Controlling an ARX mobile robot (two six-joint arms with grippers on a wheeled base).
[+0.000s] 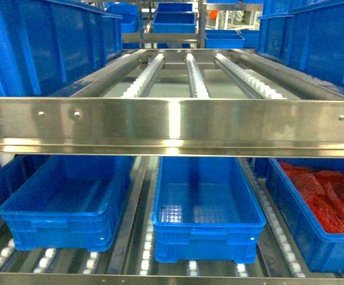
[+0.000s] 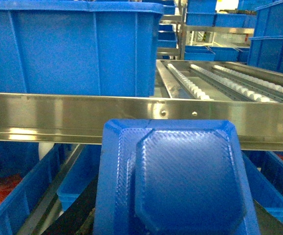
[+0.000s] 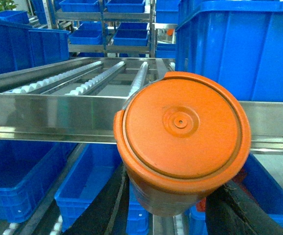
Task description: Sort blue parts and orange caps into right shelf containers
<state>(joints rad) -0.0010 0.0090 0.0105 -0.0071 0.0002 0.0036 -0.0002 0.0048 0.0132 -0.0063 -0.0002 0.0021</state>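
**Both arms loaded in front of the shelf, nothing placed yet**

The shelf (image 1: 172, 126) fills the head view: a steel front rail, a roller level above it, and a lower level with three bins. The left bin (image 1: 65, 205) and the middle bin (image 1: 207, 205) look empty. The right bin (image 1: 320, 208) holds red pieces; I cannot tell what they are. Neither arm appears in the head view.

In the left wrist view, the blue part (image 2: 175, 178), a flat piece with an octagonal raised centre, sits in front of the camera and covers the left gripper (image 2: 175, 230). The dark fingers (image 2: 77, 215) show only at the lower edge, so I judge the gripper is closed on the part, though the contact itself is hidden.

In the right wrist view, the orange cap (image 3: 180, 142) is held between the two dark fingers (image 3: 229, 208) of the right gripper (image 3: 173, 215), its round face toward the camera, just before the rail.

My judgement: this is the carrying step, with both pieces lifted and brought to the shelf but not yet lowered. The next move needs each arm to pass under the rail without hitting it, reach over the proper bin, and only then open. Which bin belongs to which piece is not shown.
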